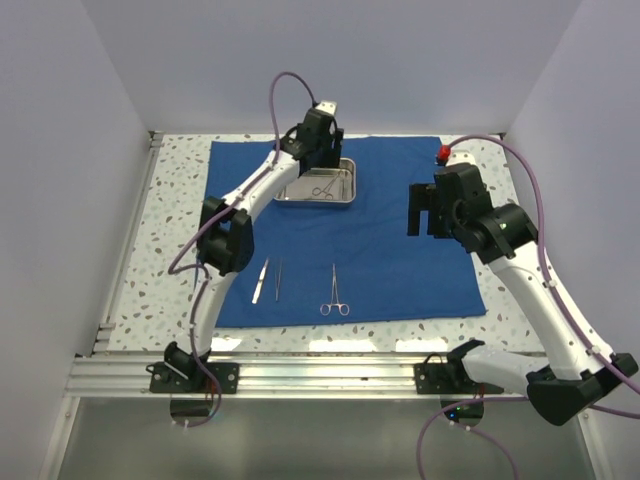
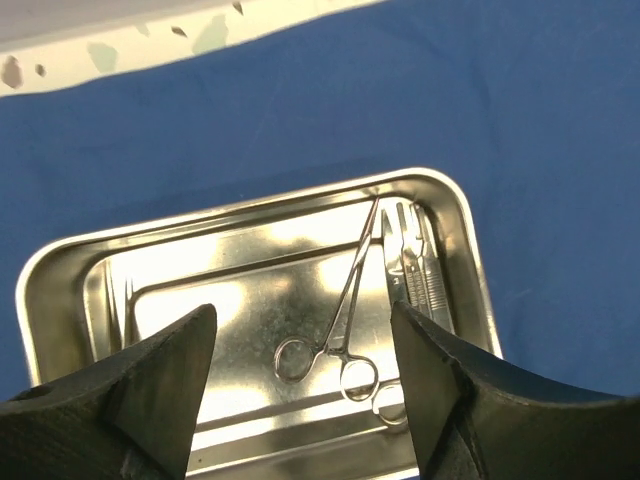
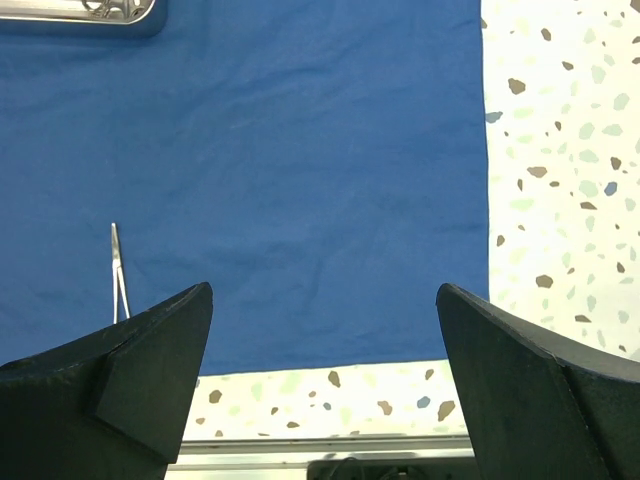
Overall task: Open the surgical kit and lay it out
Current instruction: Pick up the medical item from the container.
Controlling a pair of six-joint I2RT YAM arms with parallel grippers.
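**Both tools released; left one above the tray**

My left tool (image 2: 302, 322) hangs released, fingers wide apart and gripping nothing, above the steel tray (image 2: 230, 290). The tray sits toward 12 o'clock on the blue cloth wrap (image 1: 400, 260), which is spread flat on the tabletop (image 1: 170, 200); the tray's long axis runs 9 to 3.

In my left wrist view a ring-handled clamp (image 2: 352, 290) lies in the tray, rings at 6 and tips toward 1. The tray tweezers (image 2: 415, 265) lie along the wall at 9.

From above, a scalpel handle, a pair of tweezers (image 1: 261, 281) and a laid-out clamp (image 1: 335, 290) lie near the cloth's 6 o'clock edge. Their long axes run roughly 12 to 6, and the clamp's rings are at 6.

My right tool (image 3: 325, 295) is also released, over the cloth's 3 o'clock side.
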